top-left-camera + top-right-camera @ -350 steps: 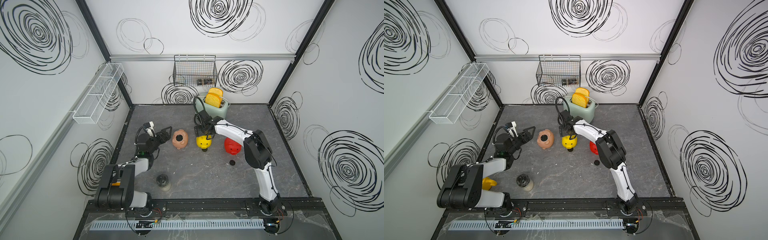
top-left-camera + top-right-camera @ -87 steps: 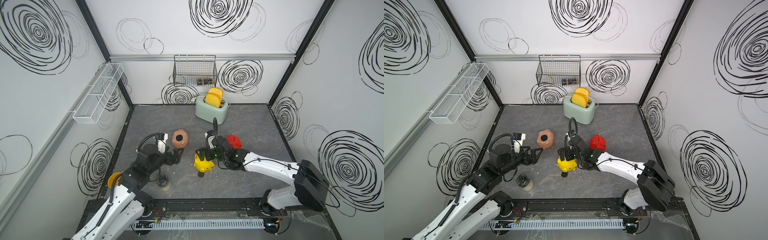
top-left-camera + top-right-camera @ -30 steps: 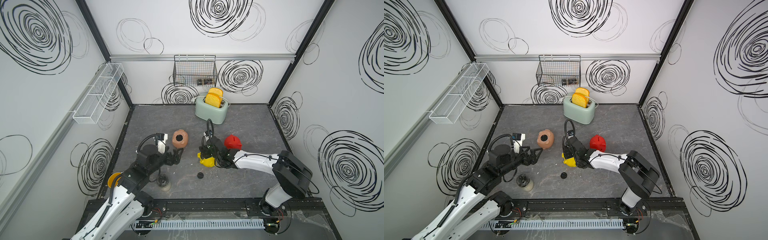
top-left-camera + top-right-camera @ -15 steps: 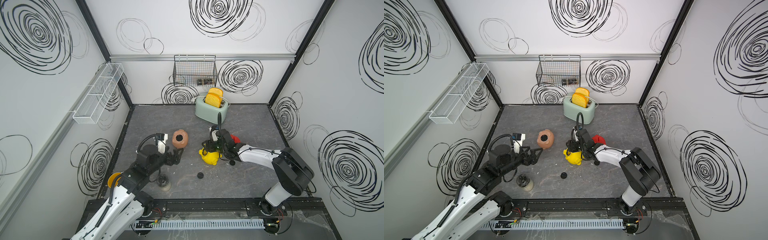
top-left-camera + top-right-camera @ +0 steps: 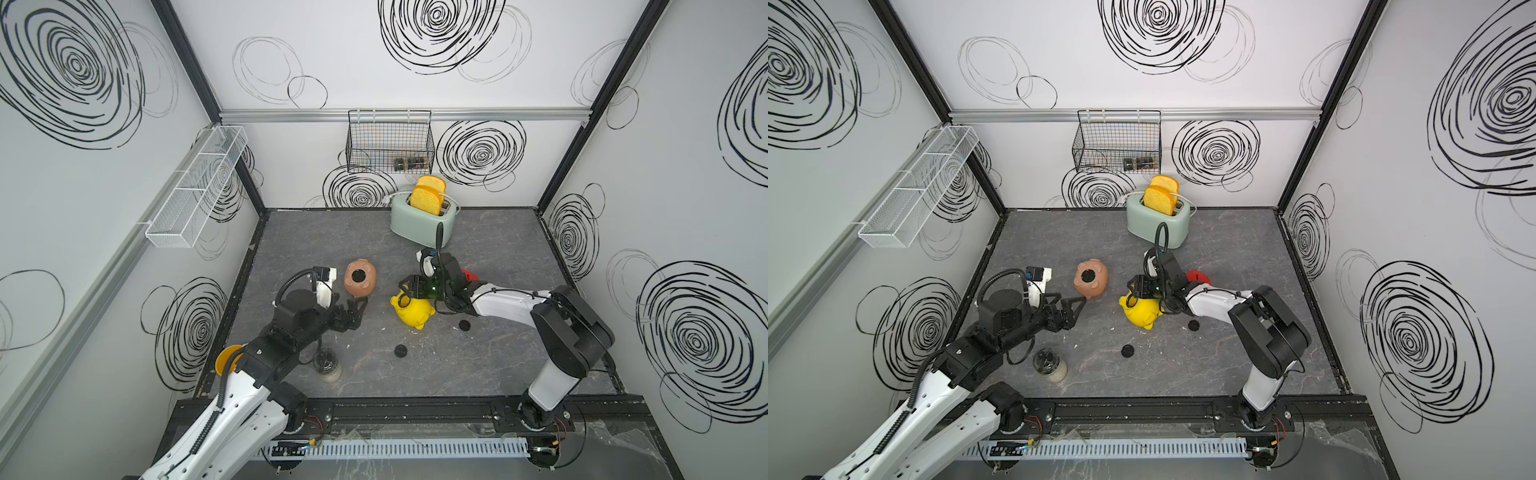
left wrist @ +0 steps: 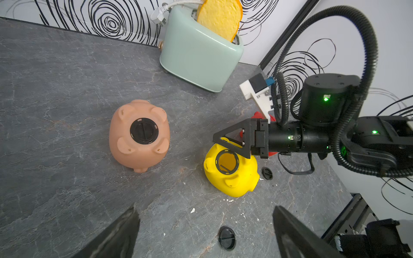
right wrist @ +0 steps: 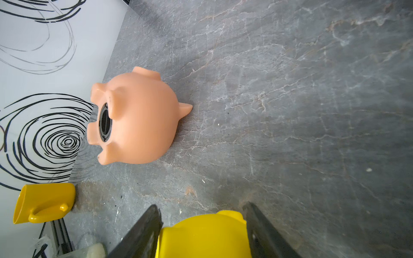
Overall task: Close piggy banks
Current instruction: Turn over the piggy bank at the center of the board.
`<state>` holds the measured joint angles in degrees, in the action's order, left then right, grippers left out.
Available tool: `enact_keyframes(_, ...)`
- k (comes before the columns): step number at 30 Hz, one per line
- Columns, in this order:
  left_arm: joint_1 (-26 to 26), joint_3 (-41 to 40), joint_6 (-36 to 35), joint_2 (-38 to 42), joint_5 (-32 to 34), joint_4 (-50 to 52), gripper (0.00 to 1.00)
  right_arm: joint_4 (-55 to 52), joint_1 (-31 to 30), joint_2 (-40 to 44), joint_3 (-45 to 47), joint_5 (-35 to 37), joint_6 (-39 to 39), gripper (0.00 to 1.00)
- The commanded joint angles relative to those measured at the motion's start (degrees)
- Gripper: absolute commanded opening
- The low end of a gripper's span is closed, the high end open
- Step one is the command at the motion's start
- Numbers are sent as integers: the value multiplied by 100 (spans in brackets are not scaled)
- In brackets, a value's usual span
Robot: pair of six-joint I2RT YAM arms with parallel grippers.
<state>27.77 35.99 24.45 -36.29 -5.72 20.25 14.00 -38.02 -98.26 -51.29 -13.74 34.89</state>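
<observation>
Views differed: the left wrist camera showed the yellow pig (image 6: 237, 181) with its belly hole uncapped, the right wrist only its flank, clamped by the right hand (image 7: 201, 207) on the bench (image 5: 457, 365). The left hand (image 5: 357, 309), spread wide, hung beside the plugged pink pig (image 5: 360, 277). A black cap (image 5: 400, 350) before the yellow pig was already there moments earlier.
</observation>
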Motion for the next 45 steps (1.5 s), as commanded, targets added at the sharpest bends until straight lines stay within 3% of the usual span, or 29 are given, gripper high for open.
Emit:
enact_keyframes(1,36,-30,-10,49,96,-56,96,-429,90,-290,143,-178,175,64)
enact_keyframes(45,47,-30,-10,35,88,-56,96,-785,175,-247,-154,-346,439,64)
